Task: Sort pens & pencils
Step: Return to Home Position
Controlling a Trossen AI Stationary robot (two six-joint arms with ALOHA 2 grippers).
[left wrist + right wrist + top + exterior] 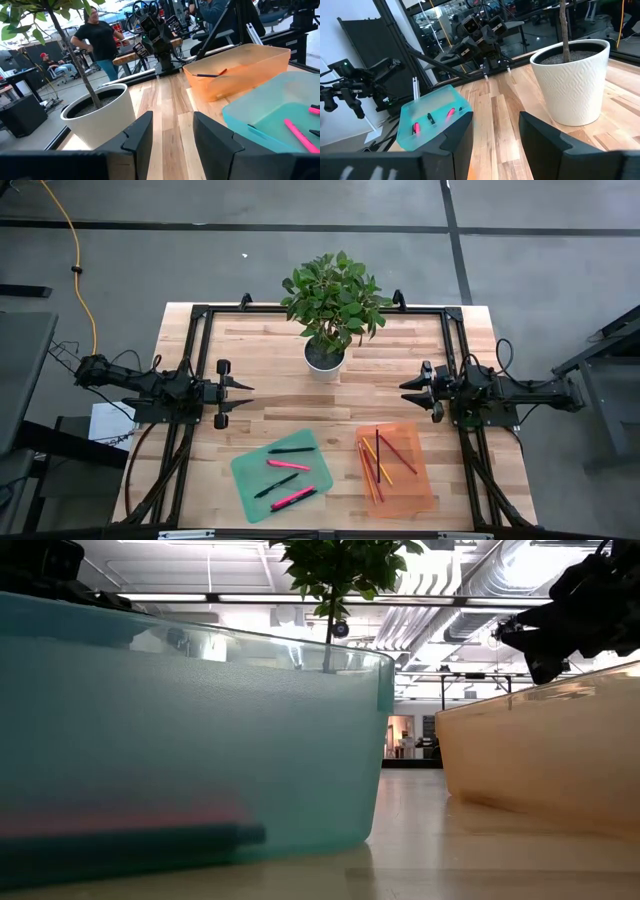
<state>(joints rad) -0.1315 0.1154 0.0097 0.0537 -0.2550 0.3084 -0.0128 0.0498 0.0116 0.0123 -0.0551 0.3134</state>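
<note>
Pink and black pens (285,476) lie in a teal tray (250,480) near the table's front; a pink one shows in the left wrist view (300,135). Thin red, orange and dark pencils (383,458) lie in an orange tray (415,485) to its right. My left gripper (245,390) hovers open at the table's left, above and behind the teal tray. My right gripper (405,385) hovers open at the table's right, behind the orange tray. Neither touches anything.
A potted plant in a white pot (325,358) stands at the table's middle back, between the two grippers. Bare wood lies between the trays and the pot. A black frame rims the table (200,315). People show in the room beyond, in the left wrist view.
</note>
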